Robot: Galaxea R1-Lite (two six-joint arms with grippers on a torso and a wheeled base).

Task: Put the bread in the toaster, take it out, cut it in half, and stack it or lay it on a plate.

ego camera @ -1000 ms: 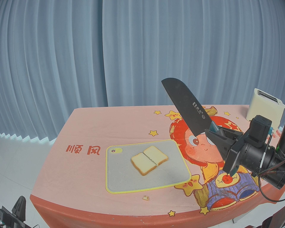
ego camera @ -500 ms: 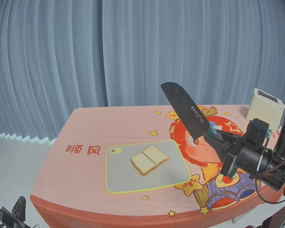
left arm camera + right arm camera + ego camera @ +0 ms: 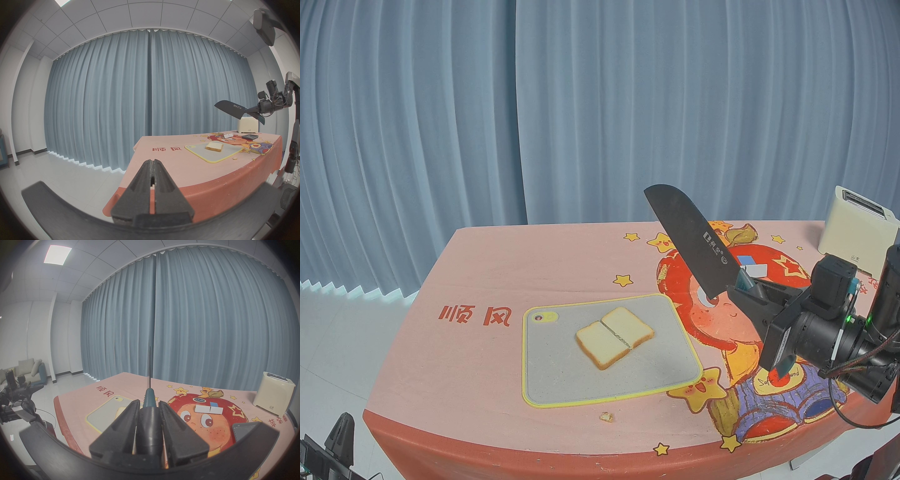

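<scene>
We found the bread (image 3: 614, 336) in two halves, touching along the cut, mid cutting board (image 3: 562, 375), the pair's long axis diagonal across it. The right claw (image 3: 749, 289), clamped on the knife (image 3: 690, 240) handle, hung right of the board with the blade tilted up. The left claw (image 3: 152, 164), closed on nothing, sat well off the board's near left. We judged the right arm nearer.

Black knife (image 3: 690, 240), cream toaster (image 3: 856, 231), grey yellow-rimmed cutting board (image 3: 562, 369), pink cartoon-printed tablecloth (image 3: 506, 262)
</scene>
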